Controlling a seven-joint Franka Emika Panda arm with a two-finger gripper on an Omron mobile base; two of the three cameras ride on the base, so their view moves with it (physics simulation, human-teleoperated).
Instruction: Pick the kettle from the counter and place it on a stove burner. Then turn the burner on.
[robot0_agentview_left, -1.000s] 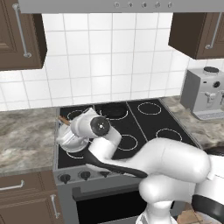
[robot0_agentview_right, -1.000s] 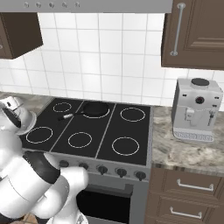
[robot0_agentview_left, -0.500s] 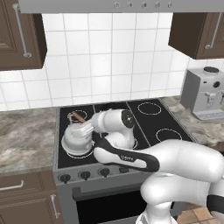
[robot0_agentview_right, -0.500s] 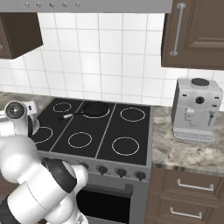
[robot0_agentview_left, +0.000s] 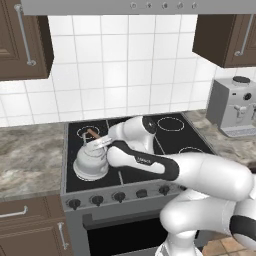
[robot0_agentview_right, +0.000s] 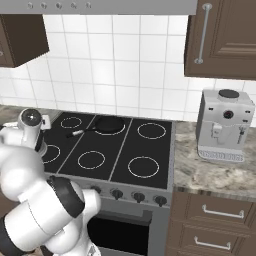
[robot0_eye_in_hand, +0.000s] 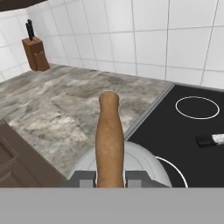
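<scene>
1. On the cooktop (robot0_agentview_left: 170, 137), at its front-left corner, the kettle (robot0_agentview_left: 91, 162) is seen standing upright on the glass, close to the left edge where the counter (robot0_agentview_left: 30, 155) begins.
2. Open black glass is left to the kettle's right and behind it; a frying pan (robot0_agentview_right: 109, 125) is set at the back, well apart from the kettle.
3. A burner (robot0_eye_in_hand: 197, 107) ring is seen further back on the glass in the hand view, and part of a wider white ring curves just beside the kettle's base.
4. The gripper (robot0_eye_in_hand: 110, 178) is narrowly parted, its fingers (robot0_eye_in_hand: 85, 178) clamped on either side of the brown wooden handle (robot0_eye_in_hand: 109, 135).
5. The kettle is shown as squat, silver-grey and dome-lidded.
</scene>
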